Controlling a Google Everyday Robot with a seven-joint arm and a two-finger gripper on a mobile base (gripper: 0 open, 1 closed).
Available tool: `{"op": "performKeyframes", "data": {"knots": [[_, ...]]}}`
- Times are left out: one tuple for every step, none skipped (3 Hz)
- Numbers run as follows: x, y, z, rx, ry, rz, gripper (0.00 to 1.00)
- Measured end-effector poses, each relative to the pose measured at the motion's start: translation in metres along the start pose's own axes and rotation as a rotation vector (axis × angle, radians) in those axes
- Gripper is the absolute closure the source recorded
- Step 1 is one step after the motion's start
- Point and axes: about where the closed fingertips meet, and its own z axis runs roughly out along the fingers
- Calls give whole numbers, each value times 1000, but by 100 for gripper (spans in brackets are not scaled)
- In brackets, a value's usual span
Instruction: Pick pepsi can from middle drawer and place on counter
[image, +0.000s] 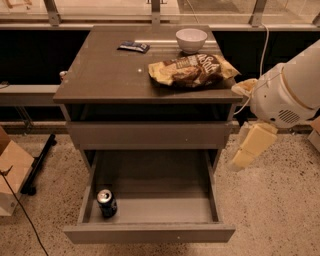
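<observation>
Camera view: the pepsi can (106, 202) is seen upright in the middle drawer (150, 234), front-left corner; the tool (245, 154) (state cannot be told) hangs well to the right. Crowded by the side wall, the can is not toppled.

Pepsi can (106, 202) upright at front-left of the open middle drawer (150, 233), gripper (247, 150) beyond its right side

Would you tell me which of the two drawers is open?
The lower drawer, holding the pepsi can at its front left, is open; the drawer above is shut. The gripper hangs to their right, outside both.
</observation>
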Motion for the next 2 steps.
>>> {"op": "performKeyframes", "data": {"knots": [[-2,0,5,5,-8,24,0],[-11,3,30,-18,-43,28,0]]}}
